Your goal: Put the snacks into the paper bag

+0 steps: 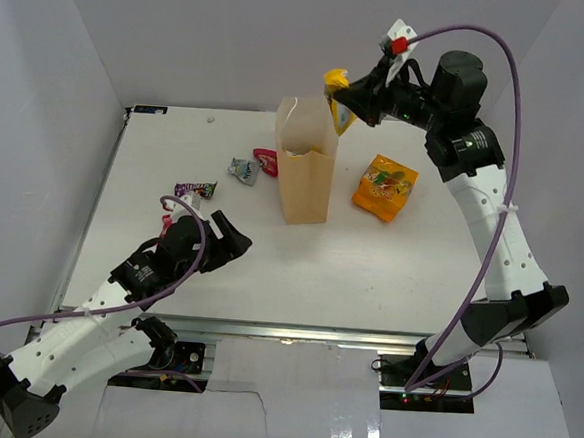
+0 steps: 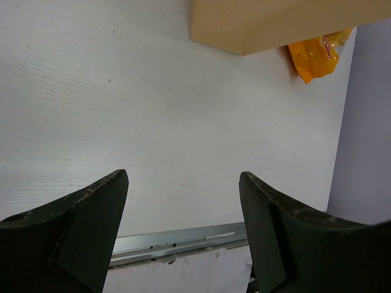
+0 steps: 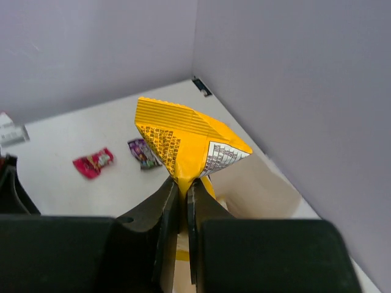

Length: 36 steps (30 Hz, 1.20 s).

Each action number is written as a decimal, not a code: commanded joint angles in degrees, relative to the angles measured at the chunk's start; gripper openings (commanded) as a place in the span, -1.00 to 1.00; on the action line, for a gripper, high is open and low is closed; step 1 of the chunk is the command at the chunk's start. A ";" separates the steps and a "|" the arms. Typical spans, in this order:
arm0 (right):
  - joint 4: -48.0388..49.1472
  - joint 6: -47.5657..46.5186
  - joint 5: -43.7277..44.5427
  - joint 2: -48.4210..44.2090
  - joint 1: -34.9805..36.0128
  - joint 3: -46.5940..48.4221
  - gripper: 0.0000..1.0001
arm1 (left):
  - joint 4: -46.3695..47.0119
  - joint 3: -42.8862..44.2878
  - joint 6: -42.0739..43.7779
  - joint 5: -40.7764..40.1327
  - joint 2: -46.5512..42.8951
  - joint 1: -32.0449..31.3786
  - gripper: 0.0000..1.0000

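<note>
The tall tan paper bag (image 1: 303,175) stands upright mid-table, open at the top. My right gripper (image 1: 352,105) is shut on the small yellow pouch (image 1: 337,88) and holds it just above the bag's far right rim. In the right wrist view the pouch (image 3: 183,143) sticks up from the closed fingers, with the bag's opening (image 3: 269,183) below. An orange bag (image 1: 385,185) lies right of the paper bag. A red packet (image 1: 266,161), a grey-teal packet (image 1: 242,169) and a purple wrapper (image 1: 195,188) lie to its left. My left gripper (image 1: 232,241) is open and empty, low over the table.
Another small red packet (image 1: 167,220) lies partly under the left arm; it also shows in the right wrist view (image 3: 93,163) beside the purple wrapper (image 3: 143,152). White walls enclose the table. The left wrist view shows the bag's base (image 2: 275,24) and the orange bag (image 2: 317,55).
</note>
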 commanded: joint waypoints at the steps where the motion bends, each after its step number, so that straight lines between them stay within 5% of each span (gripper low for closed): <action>1: 6.55 9.18 5.88 5.38 3.87 7.06 -0.79 | 0.04 1.37 -0.29 0.42 -0.40 0.15 0.67; 10: 9.91 8.24 15.57 15.32 6.70 9.46 -0.65 | -2.77 0.40 -3.98 0.69 -2.69 0.15 0.66; 17: 9.73 4.19 16.36 14.98 6.61 8.05 0.15 | -9.00 3.56 -7.41 -2.29 3.71 0.15 0.61; 20: 8.59 2.87 16.46 13.58 6.52 10.94 0.28 | -12.96 7.60 -5.59 -3.97 10.30 0.41 0.60; 23: 6.05 1.73 13.48 11.29 5.21 14.55 0.36 | -16.74 13.13 2.32 -1.88 18.13 5.75 0.60; 27: 3.23 -0.03 0.40 5.15 -2.33 9.04 0.53 | -13.76 15.17 12.34 3.92 22.44 24.61 0.54; 30: 1.48 -1.17 -7.52 -1.09 -9.27 -3.51 0.70 | -12.00 17.09 16.65 5.26 27.35 34.65 0.44; 36: -7.92 -10.91 -12.72 -10.94 -19.75 -28.74 0.75 | -10.24 25.09 23.07 -0.54 44.12 39.53 0.54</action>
